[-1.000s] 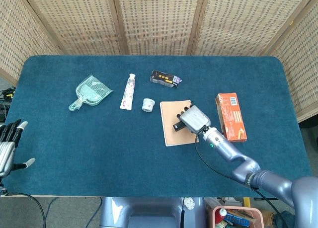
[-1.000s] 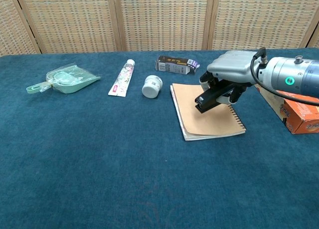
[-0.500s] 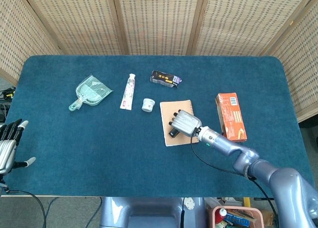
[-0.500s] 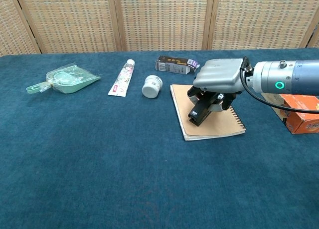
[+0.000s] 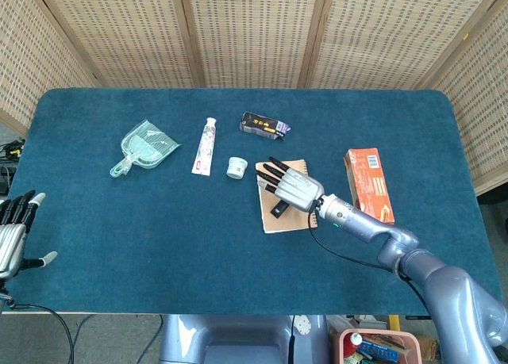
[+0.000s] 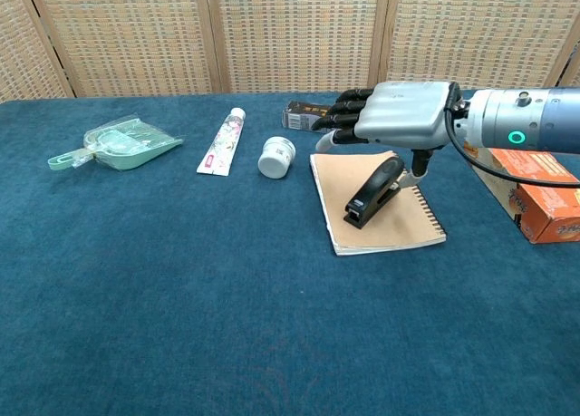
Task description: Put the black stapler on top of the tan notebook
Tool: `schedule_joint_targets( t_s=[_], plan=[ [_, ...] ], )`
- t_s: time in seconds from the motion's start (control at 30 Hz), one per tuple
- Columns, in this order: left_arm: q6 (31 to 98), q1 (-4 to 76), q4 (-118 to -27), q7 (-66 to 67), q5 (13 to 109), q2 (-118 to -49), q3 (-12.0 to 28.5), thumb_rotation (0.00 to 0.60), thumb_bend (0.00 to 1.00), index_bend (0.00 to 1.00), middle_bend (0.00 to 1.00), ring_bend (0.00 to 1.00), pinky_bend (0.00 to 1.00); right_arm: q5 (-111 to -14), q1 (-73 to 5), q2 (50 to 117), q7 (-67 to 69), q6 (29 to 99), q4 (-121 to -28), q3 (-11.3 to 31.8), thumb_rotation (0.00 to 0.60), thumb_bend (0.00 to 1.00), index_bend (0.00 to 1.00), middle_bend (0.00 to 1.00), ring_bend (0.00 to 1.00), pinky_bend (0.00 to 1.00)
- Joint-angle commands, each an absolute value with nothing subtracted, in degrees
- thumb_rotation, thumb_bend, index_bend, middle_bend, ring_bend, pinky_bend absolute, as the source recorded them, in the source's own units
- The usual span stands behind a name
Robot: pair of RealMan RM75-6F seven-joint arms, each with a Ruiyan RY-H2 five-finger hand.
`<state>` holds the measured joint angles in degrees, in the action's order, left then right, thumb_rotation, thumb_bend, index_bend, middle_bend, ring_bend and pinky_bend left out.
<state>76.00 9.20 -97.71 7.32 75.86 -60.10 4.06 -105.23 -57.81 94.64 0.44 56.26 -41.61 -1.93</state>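
The black stapler (image 6: pixel 373 192) is lying on top of the tan notebook (image 6: pixel 390 227), near the middle of its cover, with its black body running diagonally. The right robot hand (image 6: pixel 390 114) is hovering just above it with fingers stretched out flat and apart, holding nothing; in the chest view a gap is showing between the palm and the stapler.

The head view is looking down on the same scene, so the right robot hand (image 5: pixel 290 184) is covering most of the stapler (image 5: pixel 277 208), and only its lower end is peeking out beside the palm on the notebook (image 5: pixel 279 219). This view is also showing the left robot hand (image 5: pixel 13 235) at the lower left edge, over the desk's left edge, with fingers spread wide and nothing in them; the chest view is not showing it at all.

The desk (image 5: pixel 159 245) is wearing a dark blue cloth. On it, well left of the notebook, a pale green dustpan (image 5: pixel 145 147) is lying flat. A white tube (image 5: pixel 205 146) is lying between it and a small white jar (image 5: pixel 236 167), which is sitting just beside the notebook's upper left corner. A dark box (image 5: pixel 264 126) is lying behind the notebook, and an orange box (image 5: pixel 369 186) is lying to its right. Woven cane screens (image 5: pixel 254 31) are standing behind the desk.
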Motion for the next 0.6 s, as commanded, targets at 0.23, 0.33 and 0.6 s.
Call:
schedule_joint_targets(
  t_s=[0.23, 0.33, 0.6],
  plan=[
    [77.2, 8.5, -98.1, 5.5, 77.1, -59.2, 3.7, 0.6, 0.0, 0.0, 0.0, 0.0, 0.0, -97.3, -49.7, 83.9, -6.7, 62.9, -57.0, 1.3, 0.6, 0.0, 0.0, 0.0, 0.0, 0.0],
    [78.4, 8.0, -98.1, 4.6, 78.4, -58.9, 3.5, 0.6, 0.0, 0.0, 0.0, 0.0, 0.0, -91.3, -42.8, 78.1, -10.4, 67.8, -66.7, 2.8, 0.6, 0.0, 0.0, 0.0, 0.0, 0.0],
    [82.2, 6.5, -97.8, 3.6, 83.2, -59.1, 2.2, 0.6, 0.0, 0.0, 0.0, 0.0, 0.0, -78.1, -23.1, 68.2, -10.1, 82.5, -89.0, 2.3, 0.6, 0.0, 0.0, 0.0, 0.0, 0.0]
  ],
)
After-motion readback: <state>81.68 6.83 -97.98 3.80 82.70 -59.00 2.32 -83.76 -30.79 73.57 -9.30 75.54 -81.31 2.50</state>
